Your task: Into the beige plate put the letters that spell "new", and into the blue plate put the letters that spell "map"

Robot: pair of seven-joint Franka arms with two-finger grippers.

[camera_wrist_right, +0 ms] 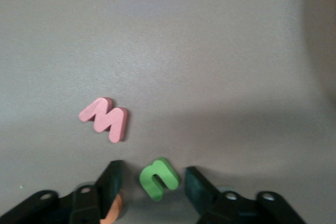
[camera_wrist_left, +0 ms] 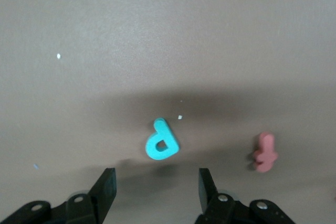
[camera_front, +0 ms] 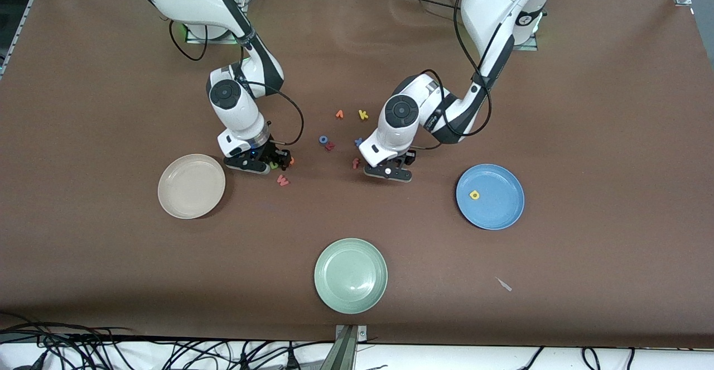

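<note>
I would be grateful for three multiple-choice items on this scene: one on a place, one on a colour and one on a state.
1. The yellow a lies
A. in the beige plate
B. in the blue plate
C. in the pale green plate

2. The letter p on the table just off the left gripper is
A. orange
B. yellow
C. teal

3. The olive-green n is
A. between the open fingers of the right gripper
B. held up over the beige plate
C. in the blue plate

Key: 1 B, the front view shows it inside that plate's rim; 2 C, the left wrist view shows it teal; 3 A, the right wrist view shows a finger on each side of it, with gaps.
</note>
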